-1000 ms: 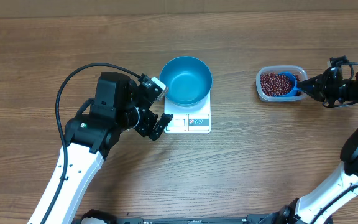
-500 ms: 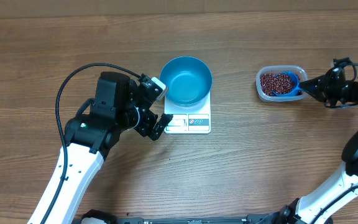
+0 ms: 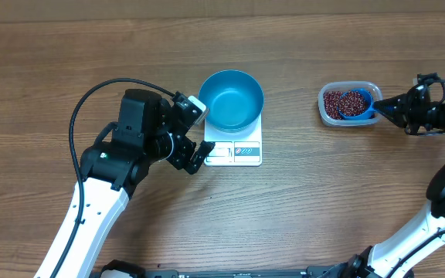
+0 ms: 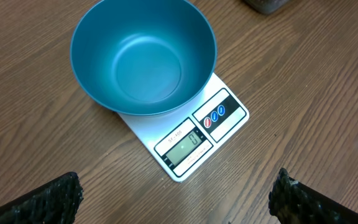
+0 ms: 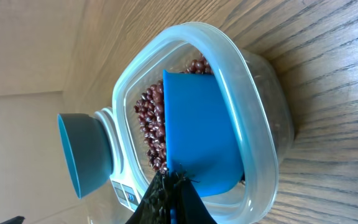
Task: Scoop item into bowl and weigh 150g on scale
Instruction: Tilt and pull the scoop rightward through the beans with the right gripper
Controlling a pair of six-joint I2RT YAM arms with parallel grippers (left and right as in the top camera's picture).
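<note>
— Looking at the bowl [image 4: 143, 56], is anything in it?
— No. It is bare inside. It sits on the scale [image 4: 197, 137], and the little screen shows a zero.
— So where are the beans [image 5: 149, 118]?
— All in the clear tub [image 5: 253, 106], over on the right side of the table, well apart from the bowl.
— Who has the scoop [image 5: 197, 130]?
— The right gripper [image 3: 383, 108]. Its fingers are pinched tight on the scoop's handle. The blue scoop is down inside the tub, on top of the beans.
— Are there beans in the scoop?
— Yes. From above, I can see beans inside its blue rim.
— And the left gripper [image 3: 197, 133]?
— It hangs just beside the scale with its fingers spread wide. It holds nothing.
— So how much is done?
— Only the start, I think. The bowl is on the scale and the scoop is in the beans. No beans are in the bowl, so all the weighing is left. The scoop must carry beans over, likely many times, until the screen shows the right number.
</note>
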